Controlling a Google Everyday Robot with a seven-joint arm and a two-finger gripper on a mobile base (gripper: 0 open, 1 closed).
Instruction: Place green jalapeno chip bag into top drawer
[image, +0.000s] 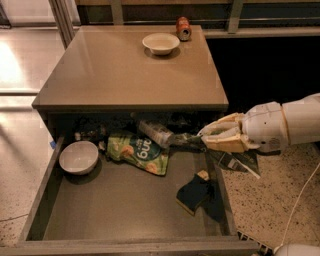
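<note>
**Camera view**

**Hidden or unclear**
- The rear of the top drawer (120, 207) lies in shadow beneath the desk (130, 75).
- Small dark clutter (87, 134) at the drawer's back left corner cannot be identified.
- The drawer's front edge is cut by the lower border.
- The white arm (295, 122) enters from the right and is cut off there.
- Below the claw, outside the drawer's right wall, the dark chip bag with pale edges (235, 162) hangs over the speckled floor.

**Green jalapeno chip bag** (162, 135)
- It hangs from the claw, across and outside the drawer's right wall.
- It is well to the right of the bright green pouch (138, 152).
- Its long axis runs nearly left to right, slightly tilted.
- One end points back-left, toward the claw, and the other end points right and a little forward.
- Its print is not legible.

**Claw** (201, 138)
- It is level with the drawer's right rear corner and points left, with its tip near the dark end of a clear bottle in the drawer.
- It holds the bag.

**Other drawer contents**
- A white bowl (78, 157) sits at the left, just beside the pouch.
- A dark flat object (197, 194) with a tan bit lies near the right wall.

**On the desk**
- A pale bowl (160, 43) and a can (183, 28) stand near each other at the far edge, not touching.
</note>
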